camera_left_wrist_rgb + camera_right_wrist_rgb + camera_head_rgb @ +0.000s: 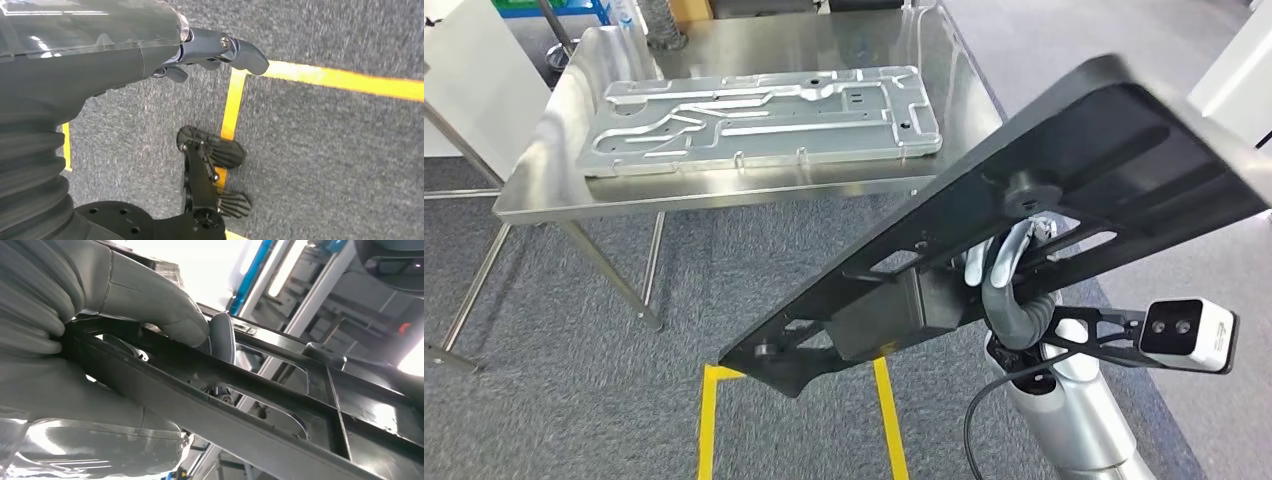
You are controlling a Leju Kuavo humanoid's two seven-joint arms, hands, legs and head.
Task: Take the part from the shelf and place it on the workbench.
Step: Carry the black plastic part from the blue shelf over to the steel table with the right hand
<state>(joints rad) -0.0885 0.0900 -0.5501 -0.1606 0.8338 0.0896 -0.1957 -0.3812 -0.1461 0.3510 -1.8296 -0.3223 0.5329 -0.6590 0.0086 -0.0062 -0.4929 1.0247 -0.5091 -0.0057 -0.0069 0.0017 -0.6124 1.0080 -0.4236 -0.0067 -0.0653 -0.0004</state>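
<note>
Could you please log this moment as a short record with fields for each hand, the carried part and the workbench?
right hand: grips the black part by a rib, thumb over it
black part: held tilted in the air, short of the workbench
left hand: holds nothing, hangs over grey carpet with yellow floor tape
workbench: steel table bearing a silver metal plate
task state: part not yet placed

Silver cylindrical right forearm [1074, 420], black cable looped at its 9 o'clock; black-faced wrist camera [1189, 335] on black bracket. Grey ribbed-cover left hand [200, 55], finger with a screw at its joint.
</note>
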